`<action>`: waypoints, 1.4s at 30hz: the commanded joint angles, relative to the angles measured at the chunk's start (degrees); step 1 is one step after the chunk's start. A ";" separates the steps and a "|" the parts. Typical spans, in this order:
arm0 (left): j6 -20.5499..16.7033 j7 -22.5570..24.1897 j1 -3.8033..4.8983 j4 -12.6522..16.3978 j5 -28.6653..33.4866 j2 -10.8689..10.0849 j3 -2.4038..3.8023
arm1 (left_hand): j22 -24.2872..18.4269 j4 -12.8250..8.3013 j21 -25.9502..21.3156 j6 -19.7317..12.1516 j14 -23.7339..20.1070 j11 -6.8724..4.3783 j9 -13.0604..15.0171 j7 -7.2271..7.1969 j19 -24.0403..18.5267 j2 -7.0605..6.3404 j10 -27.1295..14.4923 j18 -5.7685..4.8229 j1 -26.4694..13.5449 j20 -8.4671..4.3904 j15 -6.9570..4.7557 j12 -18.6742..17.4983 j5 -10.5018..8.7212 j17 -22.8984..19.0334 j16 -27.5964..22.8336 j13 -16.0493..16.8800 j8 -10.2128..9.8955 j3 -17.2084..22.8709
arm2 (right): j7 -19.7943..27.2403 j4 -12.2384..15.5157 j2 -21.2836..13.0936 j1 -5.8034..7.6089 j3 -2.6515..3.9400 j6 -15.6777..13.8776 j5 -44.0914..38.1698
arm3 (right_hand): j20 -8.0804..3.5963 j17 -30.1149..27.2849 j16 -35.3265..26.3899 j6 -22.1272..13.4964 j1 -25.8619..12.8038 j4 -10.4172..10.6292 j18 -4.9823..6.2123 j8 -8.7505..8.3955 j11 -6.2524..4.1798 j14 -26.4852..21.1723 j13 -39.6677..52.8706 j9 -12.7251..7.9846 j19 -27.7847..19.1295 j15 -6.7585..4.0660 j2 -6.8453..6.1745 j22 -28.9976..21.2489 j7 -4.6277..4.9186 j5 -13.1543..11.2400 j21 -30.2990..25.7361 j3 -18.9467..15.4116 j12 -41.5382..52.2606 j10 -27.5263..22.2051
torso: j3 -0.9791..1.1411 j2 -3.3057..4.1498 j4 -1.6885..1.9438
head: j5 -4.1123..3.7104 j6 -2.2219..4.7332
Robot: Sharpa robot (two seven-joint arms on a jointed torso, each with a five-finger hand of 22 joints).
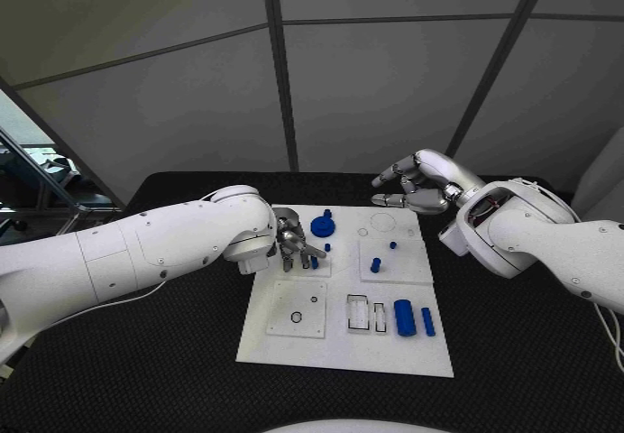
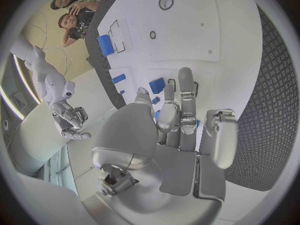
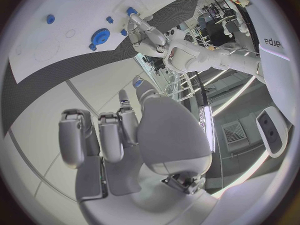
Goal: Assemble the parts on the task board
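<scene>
Head view: the white rectangular task board [image 1: 341, 352] lies at the centre of the black textured worktop [image 1: 520, 343]. The left hand [image 1: 289, 245] hangs over the board's upper left part, fingers pointing down and drawn together at a small blue peg [image 1: 315, 262]; whether it pinches that peg I cannot tell. Just beyond its fingertips lies a blue toothed gear wheel [image 1: 321, 225], probably waiting to be seated. The right hand [image 1: 417, 187] hovers above the board's far right corner, fingers loosely curled, holding nothing, seemingly kept back out of the way. Two blue cylinders [image 1: 414, 318] lie side by side at the lower right of the board, beside empty rectangular slots.

Left wrist view: the left hand's fingers [image 2: 185, 92] reach toward small blue parts [image 2: 156, 85] at the frame's centre; contact is hidden.

Right wrist view: the right hand's fingers [image 3: 100, 137] are spread slightly and empty; the gear wheel sits at upper left, well apart from them.
</scene>
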 commanded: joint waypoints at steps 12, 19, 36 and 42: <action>1.79 -0.52 0.19 -0.48 -0.39 0.79 0.02 | 12.78 -0.92 0.32 -0.88 0.32 -0.17 1.34 0.06 5.10 0.74 0.20 0.91 1.53 -0.35 -0.19 0.55 0.04 0.28 -0.60 0.21 1.21 0.37 | -0.36 -0.04 0.21 0.14 0.06 0.57 -0.22 | -0.37 10.27 -0.36 0.39 -0.40 0.40 0.92 0.20 -0.40 4.65 3.43 -0.09 1.43 -0.38 0.25 7.77 -0.10 0.32 -0.17 0.07 -0.40 -0.13 | -0.02 0.05 0.03 | -0.18 -0.37; 1.78 -0.32 0.22 -0.67 -0.39 1.04 0.02 | 12.85 -1.43 0.35 -1.34 0.38 -0.20 2.24 0.03 5.12 1.57 0.17 0.90 2.62 -0.36 -0.21 0.62 0.06 0.47 -0.77 0.30 1.74 1.16 | -0.55 -0.09 0.25 0.14 0.06 0.71 -0.34 | -0.37 10.27 -0.36 0.39 -0.40 0.40 0.92 0.20 -0.40 4.65 3.43 -0.09 1.43 -0.38 0.25 7.77 -0.10 0.32 -0.17 0.07 -0.40 -0.13 | 0.00 0.04 0.07 | -0.27 -0.63; 2.59 0.08 0.23 -0.41 -0.38 1.21 0.02 | 13.35 -4.31 0.62 -2.38 0.49 -0.56 3.92 -0.39 5.31 3.68 0.09 0.79 7.26 -0.50 -0.43 0.59 0.17 0.97 -1.24 0.41 2.34 5.13 | -0.86 -0.31 0.39 0.14 0.06 1.13 -0.40 | -0.39 10.26 -0.37 0.36 -0.37 0.47 0.93 0.18 -0.42 4.65 3.38 -0.10 1.42 -0.40 0.38 7.74 -0.12 0.44 -0.20 0.16 -0.45 -0.14 | -0.05 0.01 0.11 | -0.45 -0.87; 2.55 0.52 0.23 -0.39 0.08 1.12 0.02 | 13.31 -6.05 0.56 -3.11 0.51 -0.77 4.20 -0.57 5.27 4.46 -0.18 0.81 10.38 -0.72 -0.63 0.23 0.30 1.30 -1.58 0.28 1.75 10.29 | -0.97 -0.39 0.46 0.14 0.05 1.31 -0.44 | -0.40 10.26 -0.38 0.35 -0.31 0.46 0.96 0.16 -0.43 4.65 3.39 -0.10 1.36 -0.41 0.41 7.63 -0.13 0.51 -0.27 0.21 -0.45 -0.13 | -0.04 0.00 0.09 | -0.43 -0.89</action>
